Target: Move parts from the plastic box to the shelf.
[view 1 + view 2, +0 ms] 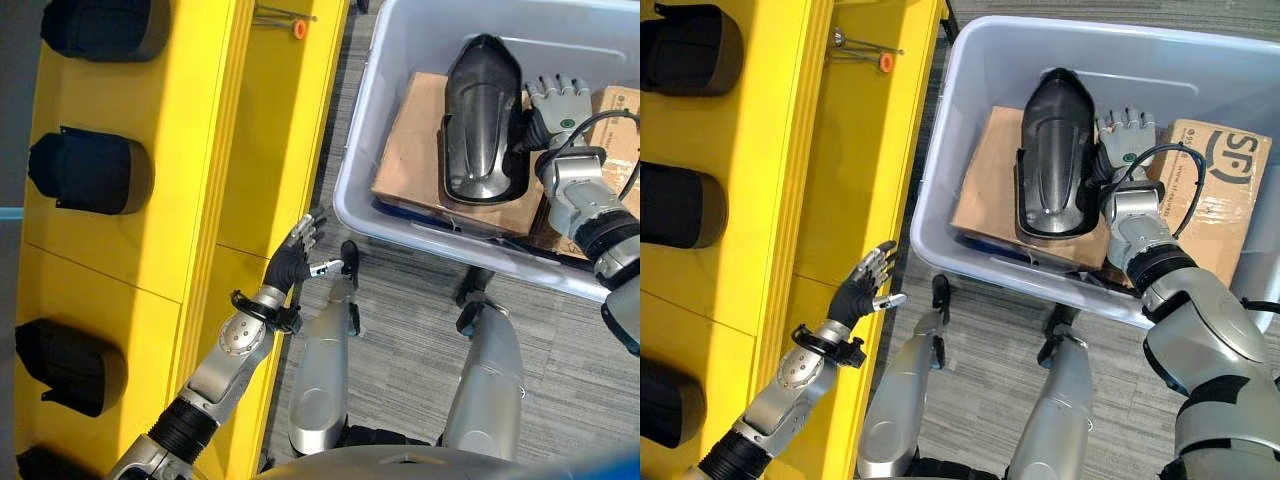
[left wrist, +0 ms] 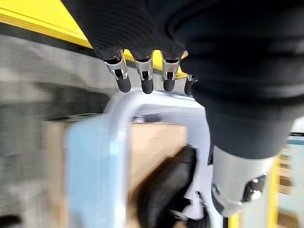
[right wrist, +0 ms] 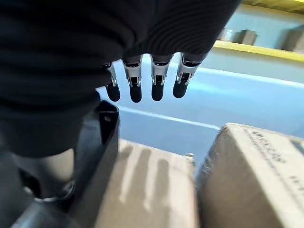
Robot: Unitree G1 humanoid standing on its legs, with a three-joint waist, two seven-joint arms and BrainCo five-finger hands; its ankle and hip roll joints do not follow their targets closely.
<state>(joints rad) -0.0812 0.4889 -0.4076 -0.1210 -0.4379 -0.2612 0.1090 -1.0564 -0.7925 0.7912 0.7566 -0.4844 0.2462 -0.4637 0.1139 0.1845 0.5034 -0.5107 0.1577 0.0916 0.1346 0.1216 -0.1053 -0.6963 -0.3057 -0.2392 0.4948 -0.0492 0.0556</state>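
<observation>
A black, shiny, shell-shaped part (image 1: 483, 120) lies on a flat cardboard box (image 1: 415, 150) inside the pale plastic box (image 1: 400, 225). My right hand (image 1: 555, 105) is inside the plastic box, close against the part's right side. Its fingers (image 3: 142, 80) are straight, so it is open, with the black part (image 3: 95, 156) beside the thumb. My left hand (image 1: 300, 255) hangs open and empty by the front edge of the yellow shelf (image 1: 200, 150), apart from the box. Several similar black parts (image 1: 90, 170) sit in a row on the shelf.
A second cardboard box (image 1: 1215, 190) lies at the right inside the plastic box, just beyond my right hand. Grey carpet floor (image 1: 400, 330) runs between shelf and box. Small metal tools with an orange ring lie at the shelf's far edge.
</observation>
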